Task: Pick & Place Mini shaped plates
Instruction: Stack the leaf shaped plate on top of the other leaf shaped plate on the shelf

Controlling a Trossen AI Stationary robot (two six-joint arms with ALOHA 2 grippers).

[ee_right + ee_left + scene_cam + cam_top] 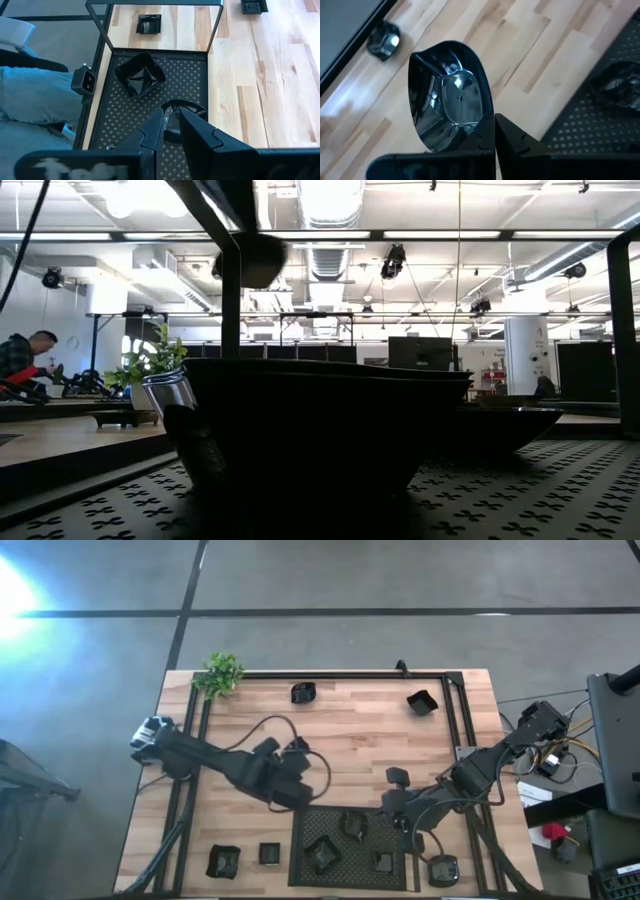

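Note:
My left gripper [290, 792] hovers over the bare wood just left of the mesh tray's [300, 870] far corner, shut on a glossy black angular mini plate [450, 100]. My right gripper [400, 812] is over the tray's right side, its fingers slightly open above a round mini plate [184, 107]. Other mini plates rest on their bases in the tray [322, 853] [383, 861] [140, 75]. More sit on the wood [303, 692] [422, 702] [222, 860] [268, 854] [443, 868]. My left gripper pinches the angular plate by its rim [479, 131] between the two fingers [512, 142]. The plate is tilted, its hollow facing the wrist camera, and looks lifted off the wood. My right gripper holds nothing; the round plate is below it. The plate still rests on the tray.
A dark frame rail [330, 673] runs along the table's far edge and down both sides. A small green plant [221, 673] stands at the far left corner. A person's legs [35, 100] show beyond the near edge. One plate [320, 430] fills the low view.

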